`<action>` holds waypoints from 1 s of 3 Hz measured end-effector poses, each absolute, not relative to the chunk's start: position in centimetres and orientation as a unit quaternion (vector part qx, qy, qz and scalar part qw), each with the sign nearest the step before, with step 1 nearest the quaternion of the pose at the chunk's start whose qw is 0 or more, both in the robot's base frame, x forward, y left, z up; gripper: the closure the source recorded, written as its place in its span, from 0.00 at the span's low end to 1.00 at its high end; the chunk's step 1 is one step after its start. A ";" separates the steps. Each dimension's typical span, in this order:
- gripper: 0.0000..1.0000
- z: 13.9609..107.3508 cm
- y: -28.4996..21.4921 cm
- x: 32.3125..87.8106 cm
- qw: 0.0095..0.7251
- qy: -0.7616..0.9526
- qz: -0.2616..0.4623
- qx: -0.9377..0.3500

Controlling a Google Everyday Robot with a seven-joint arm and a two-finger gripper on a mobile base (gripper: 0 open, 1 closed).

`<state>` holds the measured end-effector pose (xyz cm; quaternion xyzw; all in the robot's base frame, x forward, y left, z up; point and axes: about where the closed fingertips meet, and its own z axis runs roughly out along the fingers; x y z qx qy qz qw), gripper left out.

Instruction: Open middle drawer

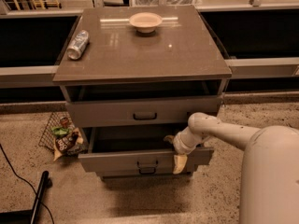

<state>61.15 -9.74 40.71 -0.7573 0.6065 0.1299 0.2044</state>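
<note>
The middle drawer [117, 161] is a grey-brown flat front with a small dark loop handle [146, 163]. It stands pulled well out of the cabinet, and its dark inside shows behind the front. My gripper [174, 151] rests at the top edge of that drawer's front, right of the handle, at the end of my white arm [219, 130], which comes in from the right. The top drawer [145, 111] above is slightly out. Only a strip of the bottom drawer [147, 172] shows below.
On the cabinet top [187, 59] sit a pale bowl [145, 21] and a can on its side [77, 44]. A wire basket with snack bags [63, 136] stands on the floor at the left. A dark cable and pole [37, 197] lie at the lower left.
</note>
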 end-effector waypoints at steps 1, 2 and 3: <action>0.00 40.4 -9.6 60.8 0.198 0.608 0.135 -0.757; 0.00 39.9 -9.7 58.9 0.164 0.622 0.149 -0.751; 0.02 39.9 -9.9 55.2 0.128 0.640 0.163 -0.740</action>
